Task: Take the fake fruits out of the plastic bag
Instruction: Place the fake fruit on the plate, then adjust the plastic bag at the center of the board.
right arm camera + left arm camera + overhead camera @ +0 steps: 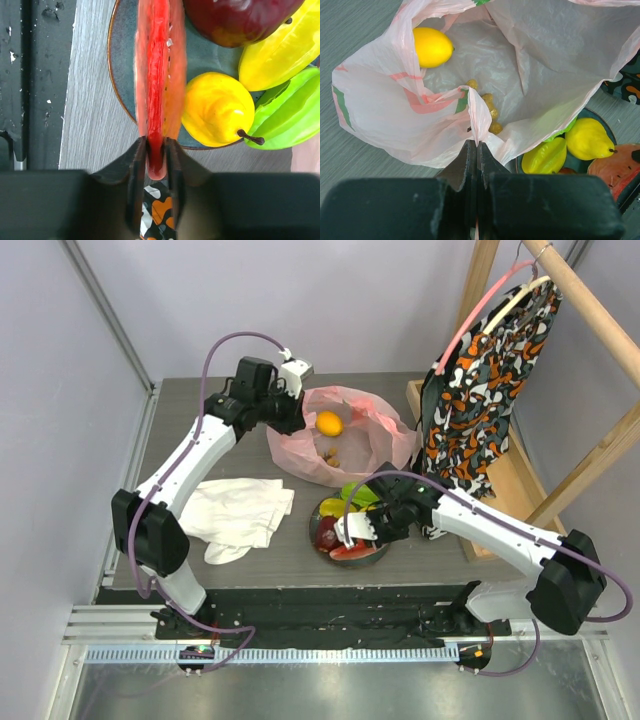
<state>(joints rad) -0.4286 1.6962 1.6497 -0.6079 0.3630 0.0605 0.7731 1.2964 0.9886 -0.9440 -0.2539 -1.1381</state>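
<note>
Table (190, 394): overhead view shows white cloth (240, 515) left of plate (312, 523) and patterned fabric (480, 380) hanging at right. One pink bag (555, 60) behind plate, mouth open. Left gripper (476, 145) fingers pressed together on fold of bag rim, pinch clear only in left wrist view. Inside bag: one lemon (432, 46), one grape bunch (490, 107). Right wrist view: right gripper (156, 150) pinching end of watermelon slice (160, 75), which stretches across plate. Beside slice on plate: one apple (235, 20), one pear (217, 107), yellow starfruit (280, 55), green starfruit (285, 115).

pale lilac walls (300, 290), grey wood-grain table (185, 405), wooden rack (481, 275) at right, shiny metal floor (300, 690)
</note>
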